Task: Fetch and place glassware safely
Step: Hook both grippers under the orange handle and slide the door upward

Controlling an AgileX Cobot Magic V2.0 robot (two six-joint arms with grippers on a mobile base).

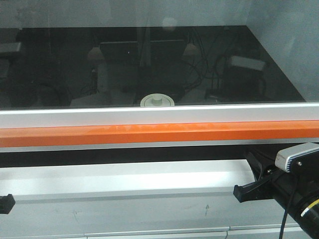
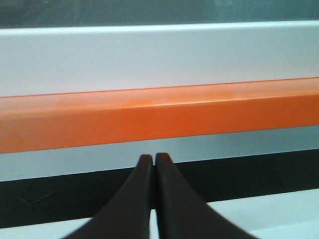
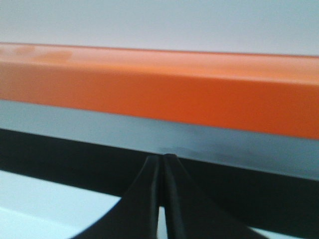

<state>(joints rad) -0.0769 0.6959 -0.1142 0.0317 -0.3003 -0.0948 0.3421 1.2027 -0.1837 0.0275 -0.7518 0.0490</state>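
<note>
One lidded jar sits just behind the orange rail, contents unseen; left gripper and right gripper are closed, empty.

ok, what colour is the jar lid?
Off-white. The lid shows only in the exterior front-facing view, behind the orange bar.

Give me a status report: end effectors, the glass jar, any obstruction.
Left end effector shut, empty. Right end effector shut, empty. Jar mostly hidden, untouched. Orange rail between arms and jar.
</note>
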